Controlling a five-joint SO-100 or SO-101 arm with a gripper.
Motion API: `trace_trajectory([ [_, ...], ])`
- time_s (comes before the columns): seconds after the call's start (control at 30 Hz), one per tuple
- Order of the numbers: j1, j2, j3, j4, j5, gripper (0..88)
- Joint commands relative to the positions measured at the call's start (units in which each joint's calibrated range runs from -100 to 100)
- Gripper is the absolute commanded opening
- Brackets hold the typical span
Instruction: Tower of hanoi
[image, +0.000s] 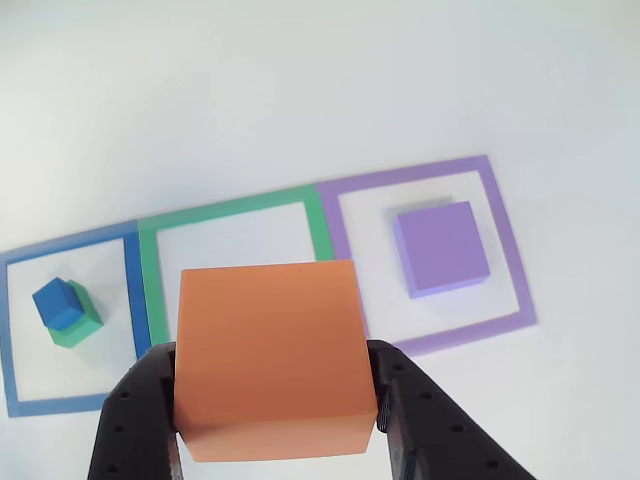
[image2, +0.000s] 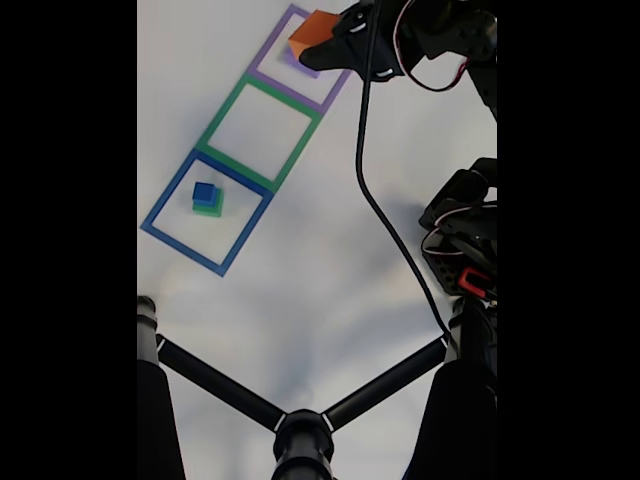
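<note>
Other view, fingers: two black fingers (image: 140, 415) press against the left and right faces of the orange cube (image: 270, 350); the gripper (image: 275, 405) is clamped on it.
Orange cube: largest block, held up off the white table (image: 300, 90); in this view it covers the lower part of the green square outline (image: 235, 215).
Fixed view, gripper: the gripper (image2: 325, 42) holds the orange cube (image2: 312, 33) at the top of the picture, over the purple square outline (image2: 300, 62).
Purple square outline: in the other view the outline (image: 500, 235) encloses a flat purple block (image: 442, 247), which lies inside it, clear of the border.
Green square outline: the middle frame (image2: 262, 125) of the row; the part of its interior that shows is bare white.
Blue square outline: the end frame (image: 70, 245) holds a small blue cube (image: 58, 303) stacked on a small green cube (image: 82, 325), the upper one turned a little against the lower.
Fixed view, stack: blue cube (image2: 204, 192) on green cube (image2: 210, 208) inside the blue outline (image2: 205, 212).
Frames: the three outlines touch side by side in one row.
Arm: black arm (image2: 440, 35) with a cable (image2: 375, 200) trailing down from it.
Foreground: black tripod-like struts (image2: 300, 425) at the bottom of the fixed view.
Writing: no readable lettering or brand that I can make out.
</note>
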Motion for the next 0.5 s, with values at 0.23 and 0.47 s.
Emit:
trace_trajectory([
  [0.23,-4.78,-10.15,47.99,-43.53,0.0,7.0],
  [0.47,-6.07,-1.58,65.44,-72.42,0.0,6.9],
])
